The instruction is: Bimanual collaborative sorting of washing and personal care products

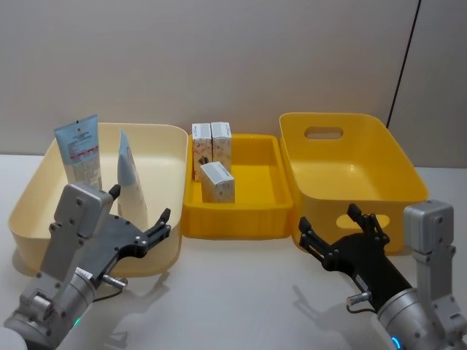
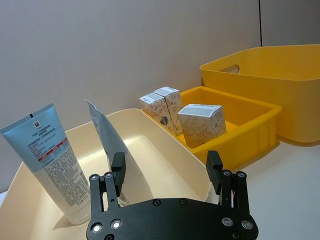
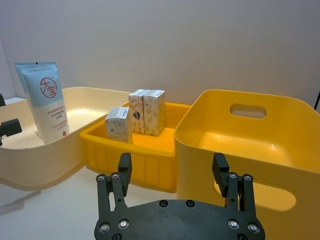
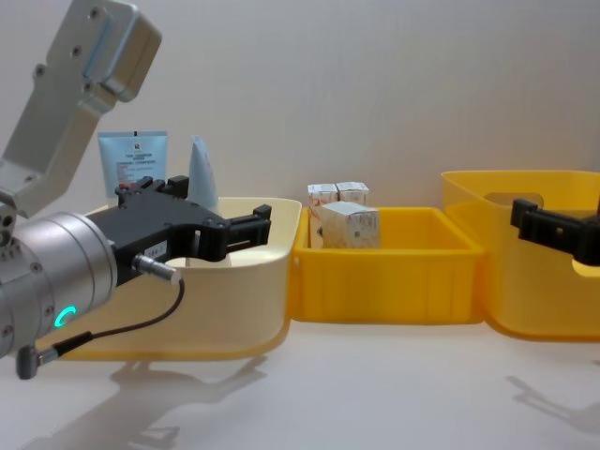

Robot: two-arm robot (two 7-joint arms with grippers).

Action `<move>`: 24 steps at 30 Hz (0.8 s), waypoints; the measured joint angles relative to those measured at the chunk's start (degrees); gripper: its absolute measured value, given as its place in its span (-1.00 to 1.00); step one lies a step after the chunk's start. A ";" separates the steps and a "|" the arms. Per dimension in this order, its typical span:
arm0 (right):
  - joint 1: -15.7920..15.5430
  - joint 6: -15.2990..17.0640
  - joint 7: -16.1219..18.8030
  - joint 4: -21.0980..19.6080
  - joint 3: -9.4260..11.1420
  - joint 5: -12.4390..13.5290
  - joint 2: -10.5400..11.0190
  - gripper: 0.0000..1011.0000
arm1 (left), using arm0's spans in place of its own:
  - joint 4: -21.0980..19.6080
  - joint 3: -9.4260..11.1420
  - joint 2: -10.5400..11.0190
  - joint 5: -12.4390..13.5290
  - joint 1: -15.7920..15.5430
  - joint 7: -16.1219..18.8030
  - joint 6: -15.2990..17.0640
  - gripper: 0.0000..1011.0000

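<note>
Two pale blue squeeze tubes stand cap-down in the cream bin (image 1: 29,191) on the left: one facing me with text (image 1: 79,149), one turned edge-on (image 1: 130,173). Three small white printed cartons sit in the shallow yellow tray (image 1: 233,222): two upright at its back (image 1: 211,142), one lying in front of them (image 1: 217,182). My left gripper (image 1: 140,204) hovers open over the cream bin's front edge, just short of the edge-on tube (image 2: 110,140), holding nothing. My right gripper (image 1: 328,222) is open and empty in front of the deep yellow bin (image 1: 350,175).
The three containers stand side by side along the back of the white table, touching or nearly so. The deep yellow bin with handle cut-outs (image 3: 200,145) holds nothing. Bare table lies in front of the containers. A plain wall is behind.
</note>
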 joint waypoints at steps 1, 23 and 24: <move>0.00 0.00 0.00 0.00 0.00 0.00 0.00 0.98 | 0.00 0.00 0.00 0.00 0.00 0.00 0.00 0.98; 0.00 0.00 0.00 0.00 0.00 0.00 0.00 0.98 | 0.00 0.00 0.00 0.00 0.00 0.00 0.00 0.99; 0.00 0.00 0.00 0.00 0.00 0.00 0.00 0.98 | 0.00 0.00 0.00 0.00 0.00 0.00 0.00 0.98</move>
